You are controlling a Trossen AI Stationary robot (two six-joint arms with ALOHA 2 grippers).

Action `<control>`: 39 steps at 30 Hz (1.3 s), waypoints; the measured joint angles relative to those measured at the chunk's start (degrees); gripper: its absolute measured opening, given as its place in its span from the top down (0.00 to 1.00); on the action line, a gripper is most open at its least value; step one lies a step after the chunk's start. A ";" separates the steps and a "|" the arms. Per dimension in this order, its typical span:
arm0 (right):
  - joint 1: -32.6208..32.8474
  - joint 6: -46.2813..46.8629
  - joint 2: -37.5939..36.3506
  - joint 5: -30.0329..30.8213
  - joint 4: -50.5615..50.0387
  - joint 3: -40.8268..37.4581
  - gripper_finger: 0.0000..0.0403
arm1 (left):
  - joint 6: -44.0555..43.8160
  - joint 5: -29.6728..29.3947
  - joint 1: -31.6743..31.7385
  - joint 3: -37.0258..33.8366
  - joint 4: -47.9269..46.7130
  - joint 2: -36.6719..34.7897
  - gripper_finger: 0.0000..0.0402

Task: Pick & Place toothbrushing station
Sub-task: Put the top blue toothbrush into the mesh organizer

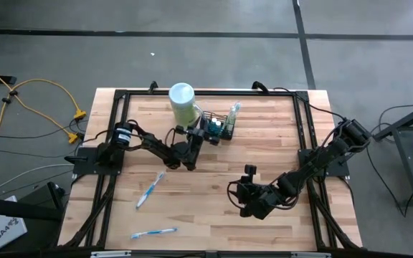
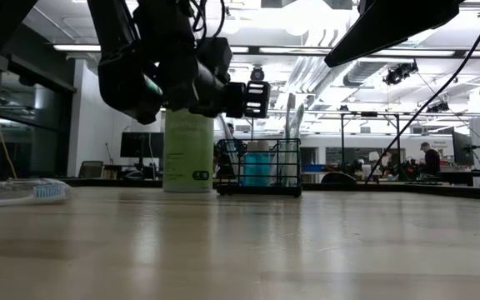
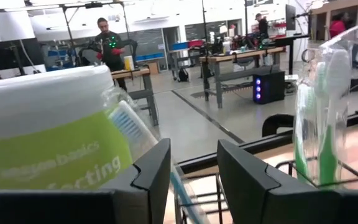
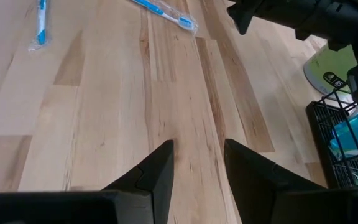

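Left gripper [image 1: 208,131] spread at the caddy [image 1: 221,125], twelve o'clock on the table [image 1: 214,193].
Two toothbrushes [image 1: 149,190] unplaced near seven o'clock; right gripper [image 1: 250,170] spread, empty.

Overhead, table-level and two wrist cameras share the table [image 1: 214,179].

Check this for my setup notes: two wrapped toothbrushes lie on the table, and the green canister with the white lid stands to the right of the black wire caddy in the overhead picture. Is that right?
One detail is wrong. In the high view the green canister stands to the left of the black wire caddy, not the right. The rest holds: two wrapped toothbrushes lie on the table.
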 joint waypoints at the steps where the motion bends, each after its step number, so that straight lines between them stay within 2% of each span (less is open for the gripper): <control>1: 0.00 0.01 0.00 -0.01 0.00 0.00 0.67 | 0.19 -0.37 -0.40 0.00 -0.01 0.00 0.68; 8: 0.00 0.15 0.00 0.00 -0.09 0.00 0.67 | 3.45 -1.81 -4.65 -0.02 0.05 -0.20 0.68; 16: 0.00 0.39 0.00 0.07 -0.07 0.00 0.67 | 14.13 -11.48 -12.04 0.02 0.09 -3.20 0.68; 21: 0.00 0.39 0.00 0.08 -0.07 0.00 0.67 | 18.77 -11.86 -17.42 0.02 0.07 -3.34 0.68; 27: 0.00 0.20 -0.02 0.09 -0.11 0.00 0.67 | 12.14 -11.84 -24.05 0.02 0.31 -4.43 0.69; 39: 0.00 3.03 -0.02 -1.66 -0.28 0.00 0.67 | 23.28 -11.80 -35.72 0.02 0.48 -17.43 0.78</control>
